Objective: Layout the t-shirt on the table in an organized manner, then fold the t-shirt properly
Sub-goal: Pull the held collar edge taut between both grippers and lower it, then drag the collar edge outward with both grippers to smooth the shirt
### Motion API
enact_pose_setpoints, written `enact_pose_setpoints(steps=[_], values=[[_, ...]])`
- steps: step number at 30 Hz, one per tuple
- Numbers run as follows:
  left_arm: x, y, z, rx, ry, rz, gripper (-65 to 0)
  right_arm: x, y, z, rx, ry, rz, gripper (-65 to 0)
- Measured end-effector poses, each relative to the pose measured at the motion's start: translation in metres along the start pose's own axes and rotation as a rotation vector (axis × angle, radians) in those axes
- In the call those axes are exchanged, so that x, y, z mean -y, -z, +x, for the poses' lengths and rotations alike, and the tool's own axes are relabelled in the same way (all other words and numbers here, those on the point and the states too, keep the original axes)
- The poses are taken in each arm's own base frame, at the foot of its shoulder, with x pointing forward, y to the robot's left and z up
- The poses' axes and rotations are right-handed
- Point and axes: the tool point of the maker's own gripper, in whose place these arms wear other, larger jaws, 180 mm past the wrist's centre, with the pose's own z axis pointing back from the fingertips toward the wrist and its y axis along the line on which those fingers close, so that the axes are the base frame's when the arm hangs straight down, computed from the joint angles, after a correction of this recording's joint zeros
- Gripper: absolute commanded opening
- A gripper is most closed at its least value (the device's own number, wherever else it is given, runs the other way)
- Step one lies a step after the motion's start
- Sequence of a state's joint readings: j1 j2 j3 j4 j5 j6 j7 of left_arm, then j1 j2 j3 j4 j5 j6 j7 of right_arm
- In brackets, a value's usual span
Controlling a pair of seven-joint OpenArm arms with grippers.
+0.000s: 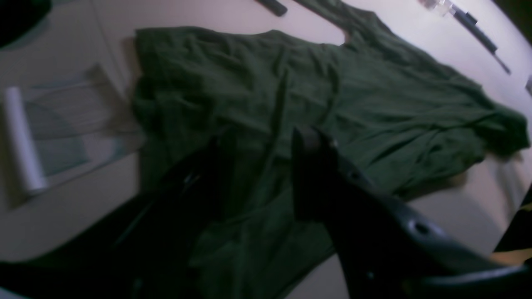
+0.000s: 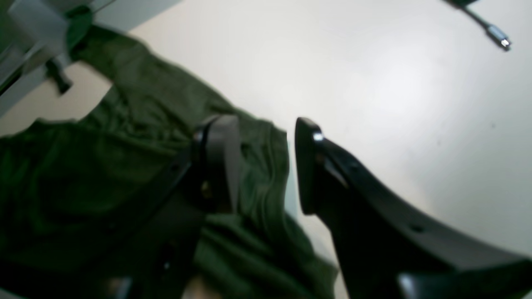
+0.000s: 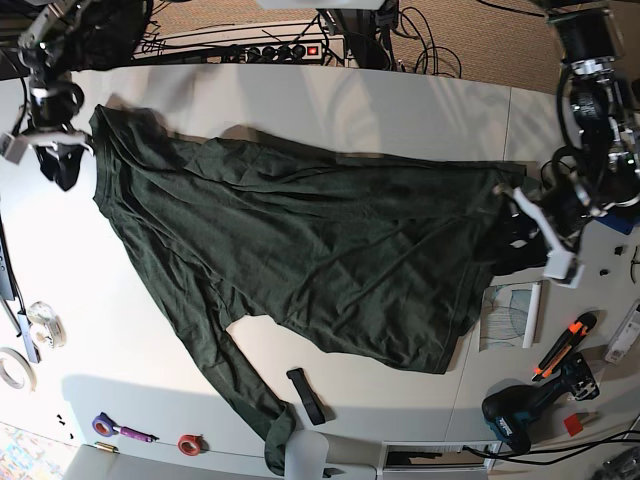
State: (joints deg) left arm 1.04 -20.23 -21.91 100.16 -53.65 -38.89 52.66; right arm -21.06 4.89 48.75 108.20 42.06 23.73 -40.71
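Note:
A dark green t-shirt [image 3: 300, 240] lies spread and wrinkled across the white table [image 3: 400, 110], with one long sleeve trailing toward the front edge. My left gripper [image 1: 259, 139] hovers over the shirt's right end [image 1: 249, 91], jaws apart, with only cloth showing below the gap. From above, the left gripper [image 3: 512, 238] sits at that same edge. My right gripper [image 2: 266, 124] is open at the shirt's far-left corner [image 2: 137, 124], a fold of cloth edge lying well below its fingers. In the base view the right gripper [image 3: 62, 165] stands beside that corner.
A printed sheet with a white roll [image 3: 512, 315] lies beside the shirt's right edge. A drill [image 3: 525, 410] and orange cutter [image 3: 560, 345] sit front right. A black strap [image 3: 305, 393] lies near the sleeve. Tape rolls [image 3: 45, 312] line the left edge, with a power strip [image 3: 270, 50] behind.

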Motion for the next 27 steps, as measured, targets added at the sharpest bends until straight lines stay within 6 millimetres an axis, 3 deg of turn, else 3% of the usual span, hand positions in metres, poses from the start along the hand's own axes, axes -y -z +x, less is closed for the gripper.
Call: enact_pose_setpoints(steps=[3, 8, 13, 16, 19, 22, 27], values=[[0.013, 0.010, -0.004, 0.022, -0.046, -0.027, -41.1, -0.005, -0.013, -0.014, -0.050, -0.017, 0.069, -42.5], [0.027, 0.021, -0.013, 0.004, -0.080, -0.058, -41.1, -0.037, -0.036, -0.034, -0.111, -0.049, 0.278, -42.5], [0.044, 0.031, -0.021, -0.041, -0.060, -0.117, -41.1, -0.033, -0.053, -0.049, -0.171, -0.011, 0.285, -41.8], [0.052, 0.036, -0.026, -0.062, -0.050, -0.141, -41.1, -0.029, -0.064, -0.062, -0.194, 0.029, 0.258, -34.8], [0.060, 0.038, -0.033, -0.081, -0.054, -0.162, -41.1, -0.034, -0.078, -0.079, -0.189, 0.157, 0.236, -33.9], [0.065, 0.039, -0.038, -0.099, -0.052, -0.177, -41.1, -0.017, -0.079, -0.093, -0.199, 0.319, 0.082, -33.9], [0.068, 0.042, -0.041, -0.116, -0.039, -0.181, -41.1, -0.011, -0.076, -0.091, -0.163, 0.387, 0.032, -33.9]])
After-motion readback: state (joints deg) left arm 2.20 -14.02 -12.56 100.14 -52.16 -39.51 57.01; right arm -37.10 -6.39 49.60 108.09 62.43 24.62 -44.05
